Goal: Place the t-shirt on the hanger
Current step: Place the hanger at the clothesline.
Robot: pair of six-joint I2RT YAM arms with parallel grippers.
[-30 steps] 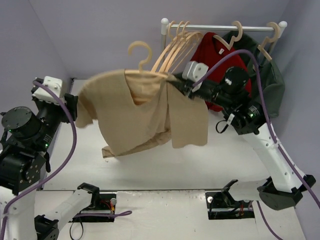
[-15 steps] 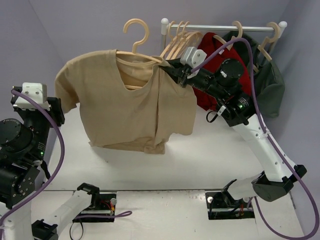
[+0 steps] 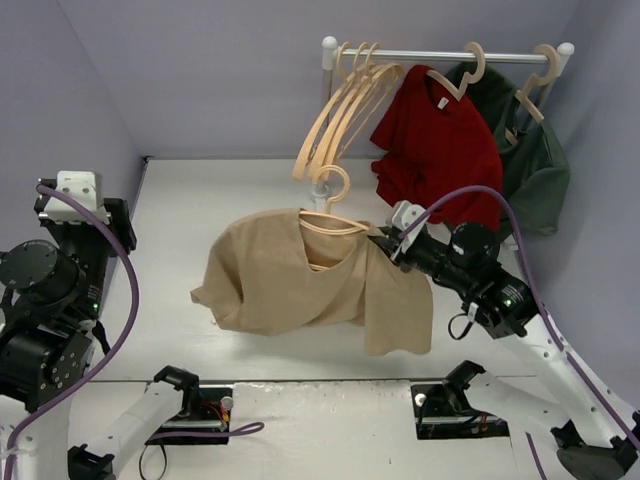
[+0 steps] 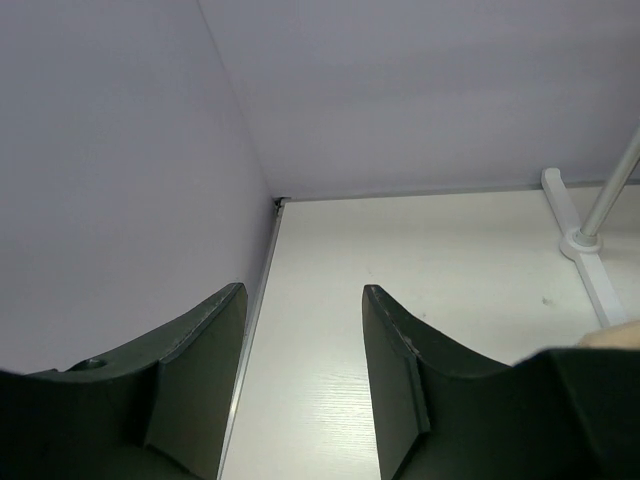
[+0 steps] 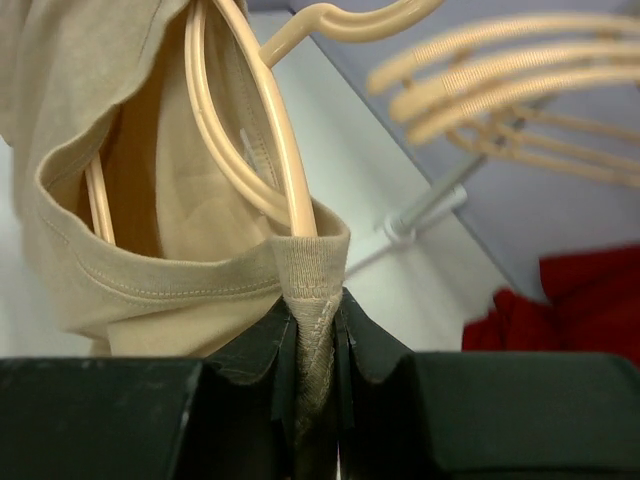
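You have a plain tan cotton t-shirt point(image 3: 290, 285), no print, and a pale beige plastic hanger point(image 3: 335, 221). Plain dark red t-shirt point(image 3: 435, 135); dark green garment point(image 3: 535, 160). White table surface point(image 3: 180, 220), lilac walls point(image 3: 200, 70), purple cables point(image 3: 132, 290).

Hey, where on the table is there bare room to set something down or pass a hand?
Bare table: the back-left stretch between the left wall and the t-shirt, and the near strip in front of the t-shirt. Crowded: back right, where spare hangers, red shirt and green garment hang from the rail.
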